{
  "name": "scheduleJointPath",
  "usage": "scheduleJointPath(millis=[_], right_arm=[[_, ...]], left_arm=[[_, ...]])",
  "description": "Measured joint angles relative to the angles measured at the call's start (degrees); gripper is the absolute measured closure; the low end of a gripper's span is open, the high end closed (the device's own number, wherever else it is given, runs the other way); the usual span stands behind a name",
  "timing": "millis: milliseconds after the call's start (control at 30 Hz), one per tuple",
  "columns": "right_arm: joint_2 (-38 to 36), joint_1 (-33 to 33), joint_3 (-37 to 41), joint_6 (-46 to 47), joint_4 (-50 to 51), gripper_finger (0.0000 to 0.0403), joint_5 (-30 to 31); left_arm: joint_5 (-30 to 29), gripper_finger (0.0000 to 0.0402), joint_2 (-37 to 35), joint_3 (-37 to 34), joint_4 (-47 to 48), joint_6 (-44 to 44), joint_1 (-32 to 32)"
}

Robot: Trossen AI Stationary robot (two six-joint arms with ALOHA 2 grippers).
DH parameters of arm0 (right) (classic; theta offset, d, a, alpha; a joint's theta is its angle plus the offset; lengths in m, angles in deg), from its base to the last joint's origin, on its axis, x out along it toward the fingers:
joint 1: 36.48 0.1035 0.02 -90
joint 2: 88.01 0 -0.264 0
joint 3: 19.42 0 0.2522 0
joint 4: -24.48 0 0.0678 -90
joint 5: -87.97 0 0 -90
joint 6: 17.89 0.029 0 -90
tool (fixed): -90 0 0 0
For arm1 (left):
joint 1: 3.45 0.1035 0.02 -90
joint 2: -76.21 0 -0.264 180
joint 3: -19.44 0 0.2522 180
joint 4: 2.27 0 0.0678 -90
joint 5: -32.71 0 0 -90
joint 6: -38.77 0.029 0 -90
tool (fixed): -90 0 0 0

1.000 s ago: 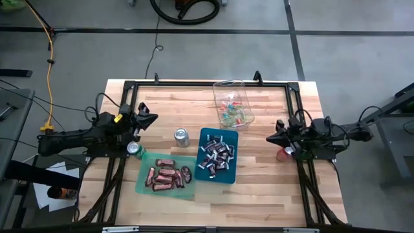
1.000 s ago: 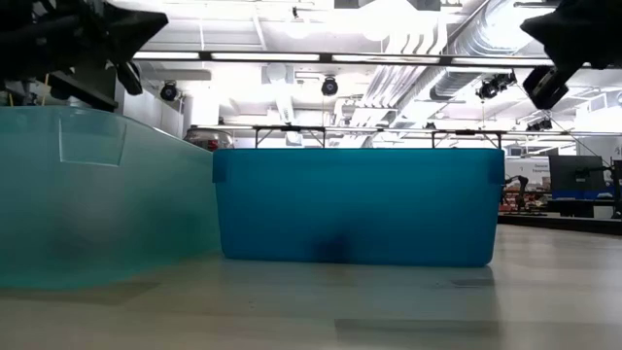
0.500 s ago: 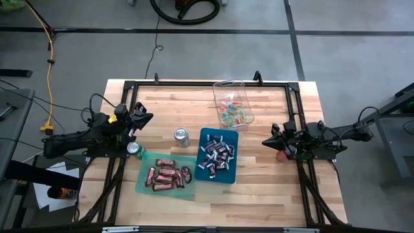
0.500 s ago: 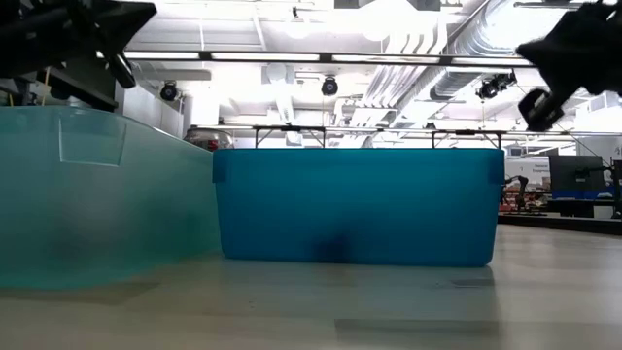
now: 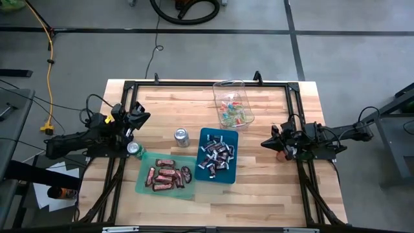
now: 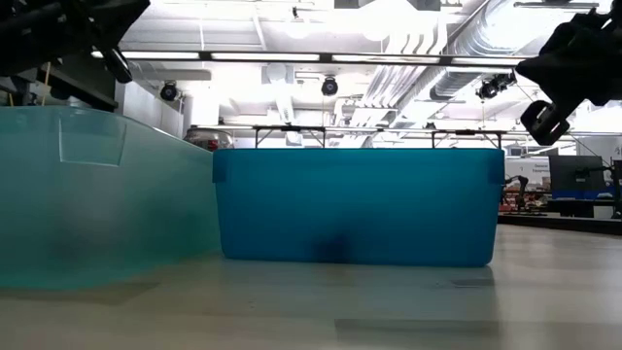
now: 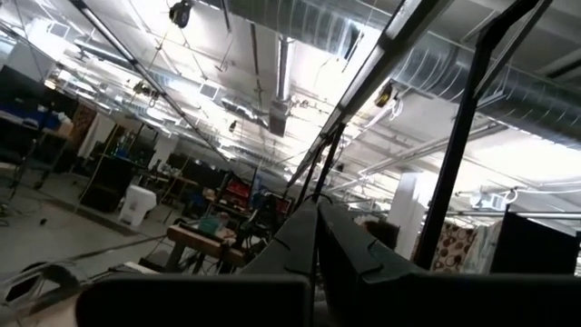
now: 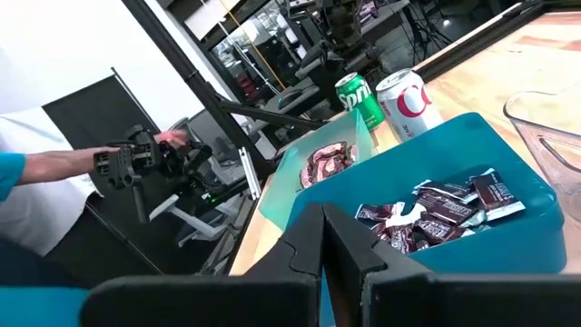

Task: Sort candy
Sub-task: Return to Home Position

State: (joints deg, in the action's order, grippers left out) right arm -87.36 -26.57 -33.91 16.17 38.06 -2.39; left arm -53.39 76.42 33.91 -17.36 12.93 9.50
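Note:
The candy lies in three containers. Dark red-brown bars fill a green tray (image 5: 167, 176), dark and silver wrapped pieces a blue tray (image 5: 217, 155) (image 8: 436, 213), and small bright sweets a clear tub (image 5: 233, 107). My left gripper (image 5: 147, 116) is shut at the table's left edge, above the wood, and in the left wrist view its fingers (image 7: 318, 232) point up at the ceiling. My right gripper (image 5: 263, 144) (image 8: 322, 236) is shut at the right edge and points level toward the blue tray. Neither holds anything.
A silver can (image 5: 182, 136) stands left of the blue tray, a green can (image 5: 134, 149) by the green tray's far left corner, and a red can (image 5: 282, 154) under my right arm. A black frame (image 5: 194, 84) rims the table. A person's hand (image 8: 168, 141) shows beyond the table's near edge.
My right gripper has sunk a little toward the table and stayed shut. My left gripper has tipped its fingers slightly upward, still shut. The trays and the candy have not moved.

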Motion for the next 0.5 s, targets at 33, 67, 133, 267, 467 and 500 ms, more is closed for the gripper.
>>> scheduleJointPath(millis=[33,67,133,267,467,500], right_arm=[[0.0,0.0,0.0,0.0,0.0,0.0403,0.0],[0.0,0.0,0.0,0.0,0.0,0.0403,0.0],[0.0,0.0,0.0,0.0,0.0,0.0403,0.0],[0.0,0.0,0.0,0.0,0.1,0.0403,0.0],[0.0,0.0,0.0,0.0,0.1,0.0402,0.0],[0.0,0.0,0.0,0.0,0.1,0.0402,0.0]], left_arm=[[0.0,0.0401,0.0,0.0,0.0,0.0,0.0],[0.0,0.0401,0.0,0.0,0.2,0.0,0.0],[0.0,0.0401,0.2,0.0,0.5,0.0,0.0],[0.0,0.0401,0.0,0.0,2.2,0.0,-0.3],[-0.2,0.0401,0.0,0.0,5.1,2.5,-5.4],[-0.1,0.0401,0.0,0.0,5.9,5.9,-6.9]])
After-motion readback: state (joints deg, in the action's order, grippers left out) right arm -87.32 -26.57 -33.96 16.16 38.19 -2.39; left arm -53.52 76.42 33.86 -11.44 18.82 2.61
